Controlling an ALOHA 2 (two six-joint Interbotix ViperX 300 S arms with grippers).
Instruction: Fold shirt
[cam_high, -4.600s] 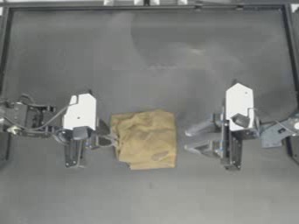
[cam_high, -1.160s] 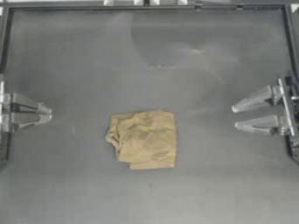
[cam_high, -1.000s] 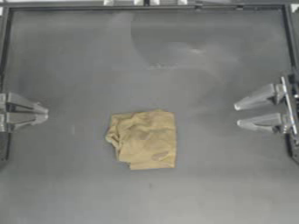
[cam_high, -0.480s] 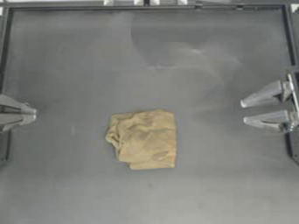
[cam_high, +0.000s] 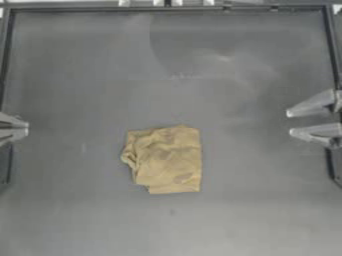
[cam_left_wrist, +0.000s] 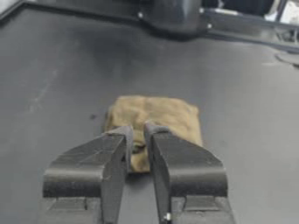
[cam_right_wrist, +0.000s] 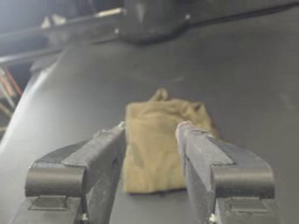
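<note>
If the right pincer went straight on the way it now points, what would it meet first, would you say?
Probably the folded shirt: the right pincer, parked at the table's right edge, looks straight at it, with only bare table between. Height is unclear; it might pass above.

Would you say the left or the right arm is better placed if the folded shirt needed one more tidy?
Probably left: the left gripper at the table's left edge sits slightly farther from the shirt, but the rumpled edge faces it. The right gripper is nearer.

We see one obstacle on the table (cam_high: 80, 65): the folded shirt (cam_high: 165, 159), lying flat between the middle and the front edge. Bare surface surrounds it on every side, widest toward the back edge. The left gripper (cam_high: 15, 128) sits at the left edge, the right gripper (cam_high: 312, 120) at the right edge, jaws apart; both lanes toward the shirt are free.
</note>
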